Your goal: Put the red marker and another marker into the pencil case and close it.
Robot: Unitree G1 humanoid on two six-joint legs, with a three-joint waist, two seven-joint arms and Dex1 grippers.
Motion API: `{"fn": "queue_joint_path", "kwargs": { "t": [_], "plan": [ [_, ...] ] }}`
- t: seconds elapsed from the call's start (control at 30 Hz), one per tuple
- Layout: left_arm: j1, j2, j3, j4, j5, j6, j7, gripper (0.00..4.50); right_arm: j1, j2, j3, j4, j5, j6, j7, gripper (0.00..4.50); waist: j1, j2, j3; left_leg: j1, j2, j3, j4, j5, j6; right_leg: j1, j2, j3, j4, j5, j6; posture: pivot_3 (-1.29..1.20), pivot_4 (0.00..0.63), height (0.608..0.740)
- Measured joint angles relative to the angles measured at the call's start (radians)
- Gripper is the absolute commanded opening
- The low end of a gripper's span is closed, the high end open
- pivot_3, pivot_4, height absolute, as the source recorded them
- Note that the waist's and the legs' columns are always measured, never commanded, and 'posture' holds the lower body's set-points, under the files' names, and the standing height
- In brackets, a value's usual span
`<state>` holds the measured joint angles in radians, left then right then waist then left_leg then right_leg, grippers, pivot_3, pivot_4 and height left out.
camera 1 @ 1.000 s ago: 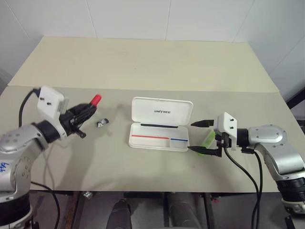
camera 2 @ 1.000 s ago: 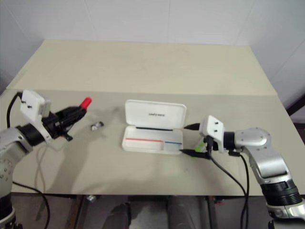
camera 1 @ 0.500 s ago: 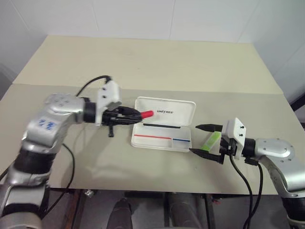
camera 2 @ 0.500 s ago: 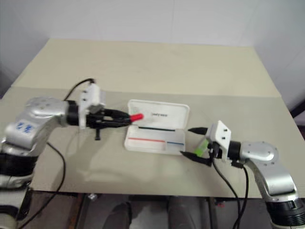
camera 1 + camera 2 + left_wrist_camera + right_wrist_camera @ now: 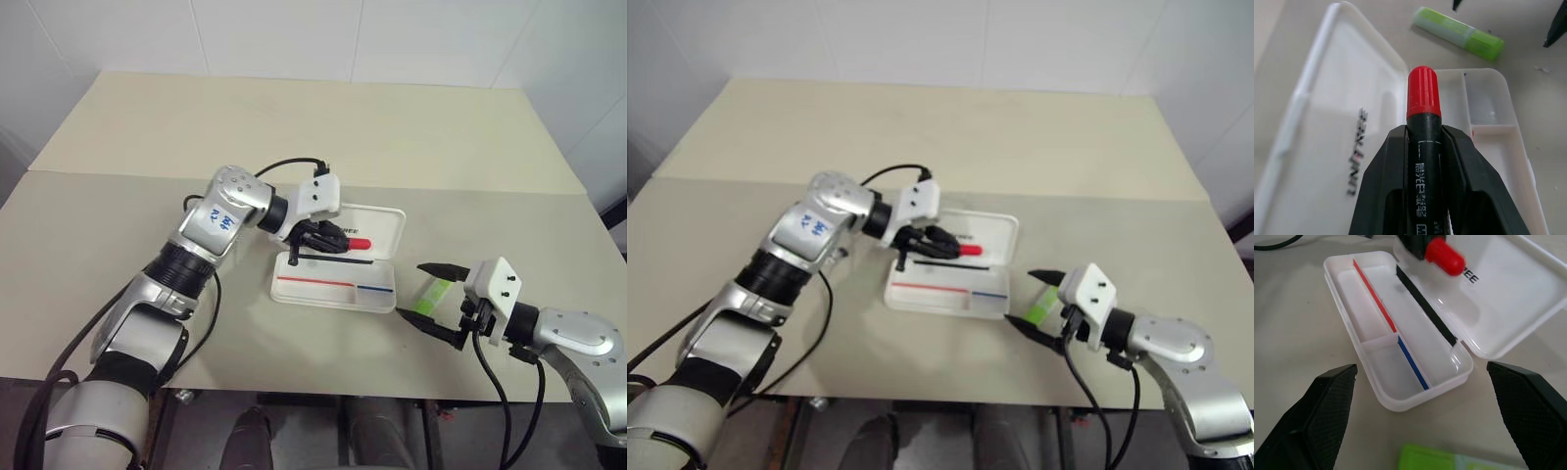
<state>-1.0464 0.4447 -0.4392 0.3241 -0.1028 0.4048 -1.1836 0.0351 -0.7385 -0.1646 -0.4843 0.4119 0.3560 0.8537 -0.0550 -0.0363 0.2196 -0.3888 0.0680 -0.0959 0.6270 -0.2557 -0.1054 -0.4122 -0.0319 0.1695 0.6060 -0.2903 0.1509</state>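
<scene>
- The red marker [image 5: 348, 243] is held above the open case [image 5: 335, 281], just right of centre in the head view, with its red cap over the raised lid and the hinge.
- The marker's dark barrel is clamped between the black fingers of the left gripper [image 5: 1424, 147], which reaches in from the left.
- In the case, a long tray and a small end compartment are seen, edged by a red and a blue stripe; both trays are bare.
- The green marker [image 5: 432, 294] lies flat on the table [image 5: 294, 127], just right of the case and apart from its rim.
- The right gripper [image 5: 429, 294] is seen at lower right, its jaws spread wide to either side of the green marker, with nothing gripped.
- Bare tabletop is seen across the upper half of the frame and along the left side, up to the far edge by the wall.
</scene>
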Motion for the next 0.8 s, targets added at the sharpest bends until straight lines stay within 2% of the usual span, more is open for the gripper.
{"fn": "queue_joint_path", "kwargs": {
  "t": [0.43, 0.8],
  "plan": [
    [-0.009, -0.105, -0.014, 0.004, 0.075, 0.101, 0.032, 0.62, 0.036, 0.006, -0.001, -0.057, 0.008, 0.019, -0.059, 4.5, 0.002, 0.0, 0.0, 0.0, 0.0, 0.0, 0.001, 0.0, 0.0, 0.0, 0.0, 0.0, 0.0, -0.001, -0.001, 0.0, 0.15, 0.74],
    [-0.009, -0.116, -0.017, 0.004, 0.094, 0.139, 0.024, 4.27, 0.068, 0.006, -0.019, -0.068, 0.008, 0.04, -0.085, 4.5, 0.003, 0.0, 0.0, 0.0, 0.0, 0.0, 0.001, 0.0, 0.0, 0.0, 0.0, 0.0, 0.0, -0.001, -0.001, 0.0, 0.15, 0.74]
  ]
}}
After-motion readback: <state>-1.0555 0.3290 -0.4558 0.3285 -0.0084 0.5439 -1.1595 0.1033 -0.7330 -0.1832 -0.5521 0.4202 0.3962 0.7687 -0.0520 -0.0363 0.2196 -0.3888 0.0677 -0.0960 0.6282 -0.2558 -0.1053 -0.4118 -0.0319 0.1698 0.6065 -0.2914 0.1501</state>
